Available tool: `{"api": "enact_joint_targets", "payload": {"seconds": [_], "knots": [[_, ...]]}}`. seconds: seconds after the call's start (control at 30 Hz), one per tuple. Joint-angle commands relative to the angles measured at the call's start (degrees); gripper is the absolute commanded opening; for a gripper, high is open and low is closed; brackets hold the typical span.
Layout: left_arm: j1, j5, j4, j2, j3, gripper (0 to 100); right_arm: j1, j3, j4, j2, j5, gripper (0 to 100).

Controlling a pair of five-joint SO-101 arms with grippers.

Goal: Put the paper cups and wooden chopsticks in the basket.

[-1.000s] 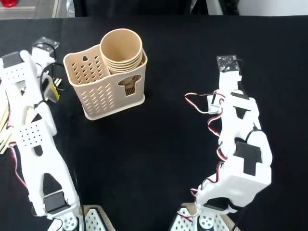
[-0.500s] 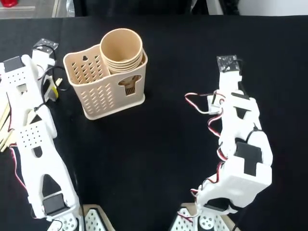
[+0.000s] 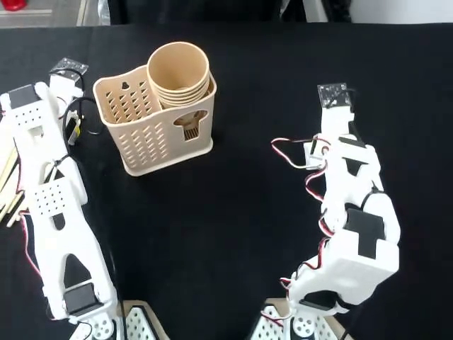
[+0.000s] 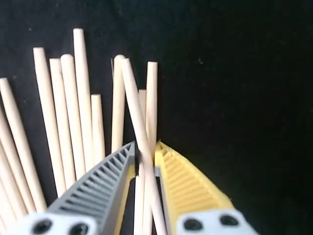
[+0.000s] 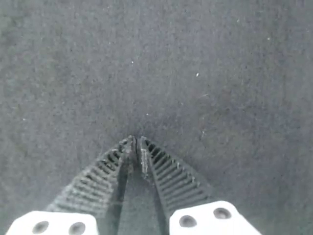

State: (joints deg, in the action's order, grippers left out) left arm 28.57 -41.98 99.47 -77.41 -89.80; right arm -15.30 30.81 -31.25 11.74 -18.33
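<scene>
We see the left gripper (image 4: 145, 152) pinching wooden chopsticks (image 4: 134, 98) between its fingers, at nine o'clock from the basket (image 3: 152, 138); the right gripper (image 5: 136, 144) is pressed together.

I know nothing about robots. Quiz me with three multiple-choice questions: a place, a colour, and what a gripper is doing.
1. Where are the paper cups? A scattered on the floor; B stacked in the basket; C held by a person.
2. What colours is the left gripper? A all black; B all white; C grey and yellow.
3. The right gripper is: A shut, empty; B wide open; C shut on a cup.
Answers: B, their rims rise from the basket; C, one grey and one yellow side clamp a chopstick; A, its tips meet with nothing between.
</scene>
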Motion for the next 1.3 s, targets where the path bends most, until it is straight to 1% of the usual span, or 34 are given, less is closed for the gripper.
{"api": "enact_joint_targets", "payload": {"seconds": [0.0,0.13,0.37,0.47,0.73,0.9,1.13,1.27], "knots": [[0.22,5.1,1.41,0.88,-5.93,3,-0.26,-0.04,0.26,-3.3,-0.53,1.5],[-1.01,5.71,1.41,7.74,-5.14,3,-0.26,-0.13,0.26,-3.3,-0.53,1.5],[-1.54,12.04,1.32,19.08,-5.49,3,-0.26,-0.13,0.26,-3.3,-0.53,1.4],[-1.45,17.14,1.32,24.09,-5.49,3,-0.26,-0.13,0.26,-3.3,-0.53,1.4],[-2.24,33.76,1.32,36.31,-5.58,3,-0.26,-0.13,0.35,-3.3,-0.53,1.4],[-4.35,39.91,1.49,45.8,-5.49,3,-0.26,-0.13,0.35,-3.3,-0.53,1.4],[-8.31,51.78,1.23,60.22,-5.58,3,-0.26,-0.13,0.35,-3.3,-0.53,1.4],[-11.21,55.65,-1.05,64.97,-5.67,3,-0.26,-0.04,0.35,-3.3,-0.53,1.4]]}}
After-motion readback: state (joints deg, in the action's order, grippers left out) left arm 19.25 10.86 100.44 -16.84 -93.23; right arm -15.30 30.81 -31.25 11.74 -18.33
